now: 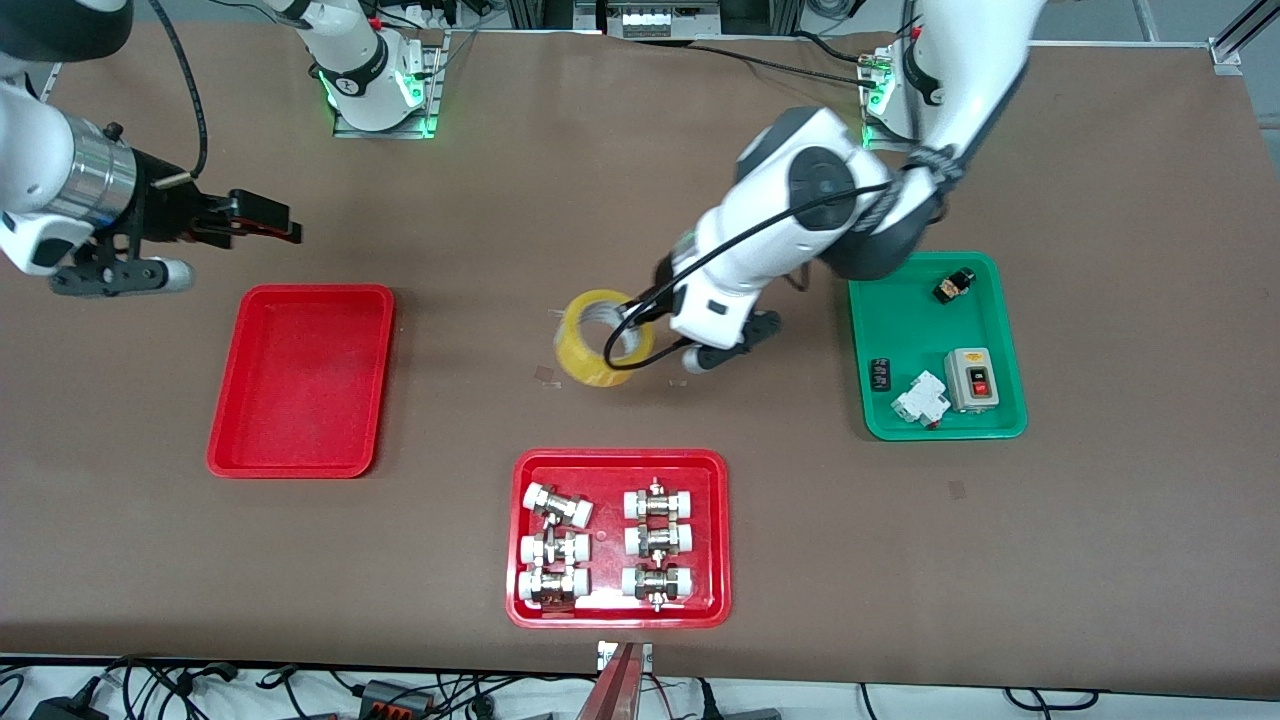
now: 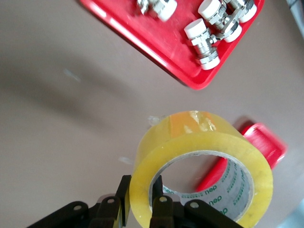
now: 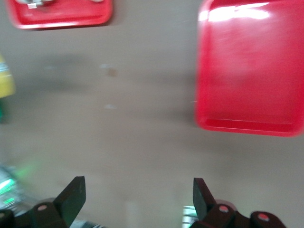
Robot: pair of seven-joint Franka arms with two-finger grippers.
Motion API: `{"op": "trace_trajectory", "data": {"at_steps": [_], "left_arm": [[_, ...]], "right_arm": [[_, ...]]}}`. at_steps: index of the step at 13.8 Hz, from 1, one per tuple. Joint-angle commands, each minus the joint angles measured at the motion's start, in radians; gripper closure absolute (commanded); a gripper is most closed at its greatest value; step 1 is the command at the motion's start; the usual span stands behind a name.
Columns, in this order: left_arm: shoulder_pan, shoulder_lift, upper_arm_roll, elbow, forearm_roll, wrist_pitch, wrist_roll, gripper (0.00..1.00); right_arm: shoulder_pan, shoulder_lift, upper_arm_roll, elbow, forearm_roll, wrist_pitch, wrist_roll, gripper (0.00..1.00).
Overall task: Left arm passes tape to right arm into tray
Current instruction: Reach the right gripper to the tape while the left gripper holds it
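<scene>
The yellow tape roll is tilted on edge over the middle of the table. My left gripper is shut on its wall, one finger inside the core and one outside, as the left wrist view shows for the gripper and the tape. My right gripper is open and empty, in the air over bare table near the plain red tray, toward the right arm's end. The right wrist view shows its spread fingers and the tray.
A red tray with white-capped metal fittings lies near the front edge, also in the left wrist view. A green tray with electrical parts lies toward the left arm's end.
</scene>
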Motion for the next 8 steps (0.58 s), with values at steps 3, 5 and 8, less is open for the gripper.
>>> {"op": "trace_trajectory", "data": {"at_steps": [3, 5, 8], "left_arm": [[-0.079, 0.088, 0.005, 0.060, -0.024, 0.262, -0.330, 1.00], [-0.097, 0.120, 0.005, 0.060, -0.019, 0.400, -0.436, 1.00], [-0.123, 0.142, 0.008, 0.060, -0.021, 0.425, -0.448, 0.99]], "right_arm": [[-0.023, 0.174, 0.005, 0.014, 0.311, 0.121, -0.187, 0.00], [-0.017, 0.227, 0.010, 0.016, 0.437, 0.213, -0.290, 0.00], [0.034, 0.295, 0.011, 0.046, 0.525, 0.350, -0.344, 0.00]]}}
